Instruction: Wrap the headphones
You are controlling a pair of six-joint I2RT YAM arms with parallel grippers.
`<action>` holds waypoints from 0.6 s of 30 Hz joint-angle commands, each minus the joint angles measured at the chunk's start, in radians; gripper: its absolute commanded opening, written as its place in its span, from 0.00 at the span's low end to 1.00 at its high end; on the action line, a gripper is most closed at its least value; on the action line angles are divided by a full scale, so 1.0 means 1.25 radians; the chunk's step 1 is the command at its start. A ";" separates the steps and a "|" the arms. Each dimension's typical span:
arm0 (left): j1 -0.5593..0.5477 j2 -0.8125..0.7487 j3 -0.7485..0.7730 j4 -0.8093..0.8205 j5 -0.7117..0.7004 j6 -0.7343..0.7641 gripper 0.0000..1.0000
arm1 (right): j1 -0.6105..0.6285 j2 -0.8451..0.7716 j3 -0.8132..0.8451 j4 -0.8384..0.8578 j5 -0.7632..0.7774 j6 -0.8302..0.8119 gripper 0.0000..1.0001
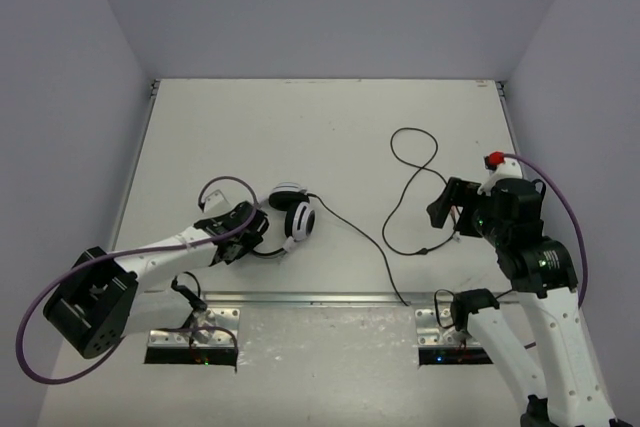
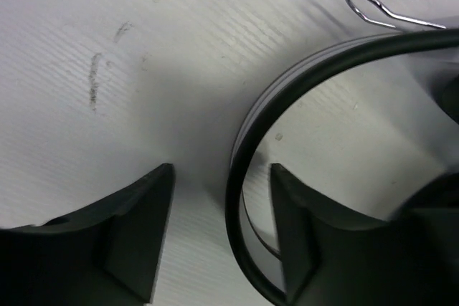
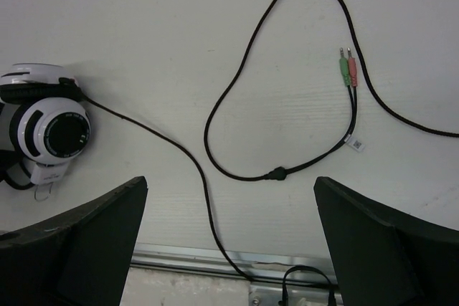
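Left gripper (image 1: 235, 232) is sitting at the headphones (image 1: 293, 217), which are lying left of centre by the table's (image 1: 330, 127) near edge, long axis running left-right, earcups (image 1: 300, 222) rightward. Left wrist: its 2 fingers (image 2: 136, 241) are standing apart astride the headband (image 2: 240, 177), probably not pinching it; light, stiff, the best hold. Right wrist: right gripper (image 3: 231, 184) is hanging wide open over the limp, thin cable (image 3: 215, 105) and its 2 plugs (image 3: 348, 69).

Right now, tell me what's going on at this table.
White over-ear headphones with black pads are about to be handled. The left end effector sits low at their thin black headband, which runs between its parted fingers. The right end effector hovers wide open above the long thin black cable, which lies in loose loops, ending in green and pink plugs. Nothing is wrapped yet.
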 commanded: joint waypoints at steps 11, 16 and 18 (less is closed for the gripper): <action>-0.037 0.026 -0.023 0.071 0.009 -0.011 0.00 | 0.004 -0.033 -0.031 0.086 -0.118 0.006 0.99; -0.089 -0.043 0.086 -0.103 -0.106 -0.040 0.00 | 0.002 -0.041 -0.045 0.122 -0.164 0.021 0.99; -0.119 -0.066 0.152 -0.178 -0.155 -0.039 0.00 | 0.002 -0.048 -0.048 0.137 -0.194 0.020 0.99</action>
